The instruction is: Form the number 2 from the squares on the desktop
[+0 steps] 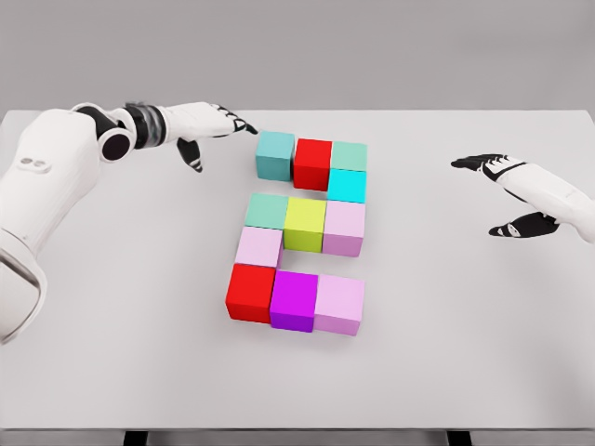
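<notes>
Coloured cubes lie on the white table [112, 279] in the shape of a 2. The top row is a teal cube [274, 155], a red cube [313, 163] and a mint cube [350, 155], with a cyan cube [347, 186] under the mint one. The middle row holds a green-teal cube [267, 211], a yellow-green cube [305, 224] and a pink cube [345, 227]. A pale pink cube [258, 247] leads down to a red cube [250, 293], a magenta cube [295, 301] and a light pink cube [339, 305]. My left hand [218, 125] is open, its fingertips just left of the teal cube. My right hand [507, 190] hovers open at the right.
The table's front edge [297, 429] runs along the bottom. Bare table surface lies left and right of the cubes. My left arm [56, 177] stretches across the upper left.
</notes>
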Available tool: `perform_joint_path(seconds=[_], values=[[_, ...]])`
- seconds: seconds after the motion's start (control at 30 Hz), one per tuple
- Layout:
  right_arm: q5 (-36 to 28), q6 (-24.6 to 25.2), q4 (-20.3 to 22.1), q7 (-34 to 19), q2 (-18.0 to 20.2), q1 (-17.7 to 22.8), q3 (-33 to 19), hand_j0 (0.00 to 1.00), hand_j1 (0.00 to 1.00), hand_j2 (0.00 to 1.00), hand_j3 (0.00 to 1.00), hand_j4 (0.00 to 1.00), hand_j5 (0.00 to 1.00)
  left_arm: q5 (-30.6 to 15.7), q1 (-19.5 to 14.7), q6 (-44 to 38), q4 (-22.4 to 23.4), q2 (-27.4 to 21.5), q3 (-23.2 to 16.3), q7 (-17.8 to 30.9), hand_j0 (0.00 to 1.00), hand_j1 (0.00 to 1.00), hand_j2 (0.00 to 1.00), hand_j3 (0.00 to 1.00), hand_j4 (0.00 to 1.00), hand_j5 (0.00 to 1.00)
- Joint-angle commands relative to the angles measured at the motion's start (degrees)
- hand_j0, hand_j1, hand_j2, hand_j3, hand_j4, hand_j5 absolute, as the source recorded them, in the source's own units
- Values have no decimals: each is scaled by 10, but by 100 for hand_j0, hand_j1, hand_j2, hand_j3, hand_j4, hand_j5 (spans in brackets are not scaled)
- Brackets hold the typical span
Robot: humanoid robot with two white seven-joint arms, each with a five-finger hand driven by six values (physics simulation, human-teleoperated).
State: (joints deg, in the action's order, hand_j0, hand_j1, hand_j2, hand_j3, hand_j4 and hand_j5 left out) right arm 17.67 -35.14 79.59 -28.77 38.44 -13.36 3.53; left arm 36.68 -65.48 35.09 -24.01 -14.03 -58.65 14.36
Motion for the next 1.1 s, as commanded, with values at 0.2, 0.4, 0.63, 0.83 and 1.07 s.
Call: perform_joint_path(seconds=[0.2,0.4,0.63,0.83,1.07], values=[[-5,1,0,0,1,0,0,100,100,100,100,100,100,-2,9,-1,-5,0,2,0,100,100,100,100,100,100],[-5,1,0,0,1,0,0,100,100,100,100,100,100,-2,10,-1,-20,0,-1,1,100,100,100,100,100,100],[-5,1,0,0,1,1,0,100,100,100,100,100,100,-2,11,-1,-25,-2,-1,1,100,100,100,100,100,100],[-5,1,-1,0,1,2,-1,100,100,100,100,100,100,-3,11,-1,-24,-3,-1,1,100,100,100,100,100,100],[-5,1,-1,0,1,2,-1,100,100,100,100,100,100,-14,7,-1,-30,-71,6,-4,100,100,100,100,100,100]])
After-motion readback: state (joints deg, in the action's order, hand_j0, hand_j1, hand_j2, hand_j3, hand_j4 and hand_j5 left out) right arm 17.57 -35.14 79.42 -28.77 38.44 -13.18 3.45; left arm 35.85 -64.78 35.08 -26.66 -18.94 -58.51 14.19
